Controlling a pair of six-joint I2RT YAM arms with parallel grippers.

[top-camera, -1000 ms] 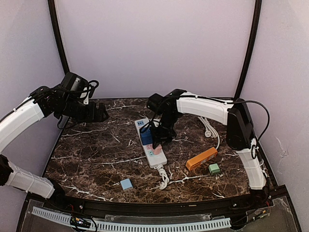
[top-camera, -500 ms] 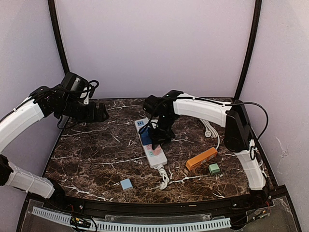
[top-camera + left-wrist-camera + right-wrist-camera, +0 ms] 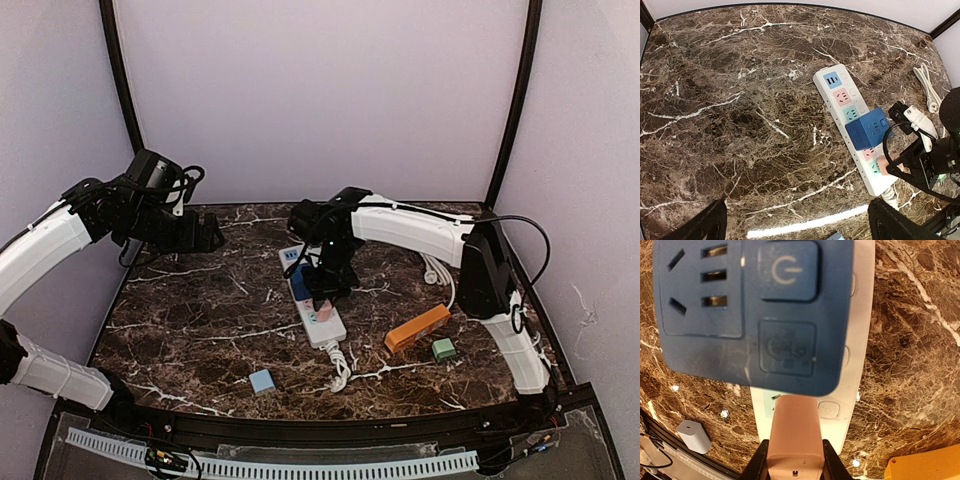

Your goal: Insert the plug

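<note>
1. Pinching the pink plug [image 3: 792,432] upright, the right claw [image 3: 792,462] holds it at the white power strip [image 3: 860,355], beside the blue adapter [image 3: 750,315], seemingly for pressing down.
2. Left claw [image 3: 797,225] hovers spread, well aside.

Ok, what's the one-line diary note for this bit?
right gripper: shut on pink plug, at strip by blue cube | left gripper: open, away from strip | plug seated: cannot tell

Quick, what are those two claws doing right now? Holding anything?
Left gripper: open, holding nothing.
Right gripper: closed on the pink plug, over the white power strip.
</note>
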